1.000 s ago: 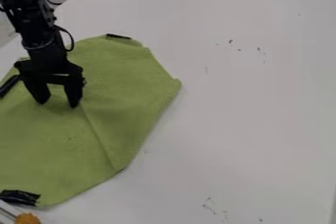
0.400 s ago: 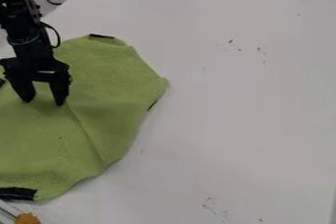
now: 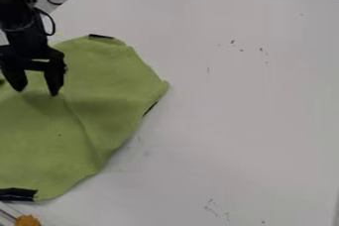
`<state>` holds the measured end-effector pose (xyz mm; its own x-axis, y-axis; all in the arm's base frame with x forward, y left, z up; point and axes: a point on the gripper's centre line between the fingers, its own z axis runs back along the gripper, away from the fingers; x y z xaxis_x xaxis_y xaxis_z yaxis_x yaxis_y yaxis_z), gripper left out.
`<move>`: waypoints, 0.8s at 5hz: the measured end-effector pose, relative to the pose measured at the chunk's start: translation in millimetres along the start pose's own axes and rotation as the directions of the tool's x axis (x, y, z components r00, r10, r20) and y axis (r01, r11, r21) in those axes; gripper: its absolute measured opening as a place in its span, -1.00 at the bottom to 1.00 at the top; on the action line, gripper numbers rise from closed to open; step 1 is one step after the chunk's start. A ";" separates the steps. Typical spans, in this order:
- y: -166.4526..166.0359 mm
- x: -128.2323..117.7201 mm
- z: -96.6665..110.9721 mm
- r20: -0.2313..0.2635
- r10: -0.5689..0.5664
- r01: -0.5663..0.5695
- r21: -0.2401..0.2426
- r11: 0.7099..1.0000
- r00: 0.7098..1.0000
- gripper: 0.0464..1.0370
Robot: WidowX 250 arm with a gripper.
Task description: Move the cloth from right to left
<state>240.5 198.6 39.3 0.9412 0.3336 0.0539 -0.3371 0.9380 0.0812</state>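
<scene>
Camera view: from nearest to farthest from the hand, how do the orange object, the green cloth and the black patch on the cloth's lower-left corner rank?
1. Green cloth: right at the hand, spread around its fingertips.
2. Black patch: on the cloth's lower-left corner.
3. Orange object: just below that corner, at the view's bottom edge.

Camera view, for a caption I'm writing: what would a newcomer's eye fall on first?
Probably the green cloth, spread wide across the left of the white table and running out of the picture's left edge. Next, the black gripper at the cloth's upper left, fingers apart, then a small orange thing in the bottom left corner.
</scene>
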 end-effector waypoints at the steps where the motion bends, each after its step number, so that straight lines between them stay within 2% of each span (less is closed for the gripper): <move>1: 4.0 9.1 22.8 0.051 0.007 -0.008 0.017 1.000 0.999 0.92; 2: -0.3 10.9 32.9 0.051 0.017 -0.018 0.021 1.000 0.999 0.92; 3: -18.7 12.2 47.1 0.022 0.020 -0.021 0.021 1.000 1.000 0.92; 4: -41.3 7.1 55.0 -0.029 0.024 -0.024 -0.015 1.000 0.999 0.92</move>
<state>259.8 157.1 91.0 0.9332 0.3584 0.0271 -0.3594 0.9309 0.0646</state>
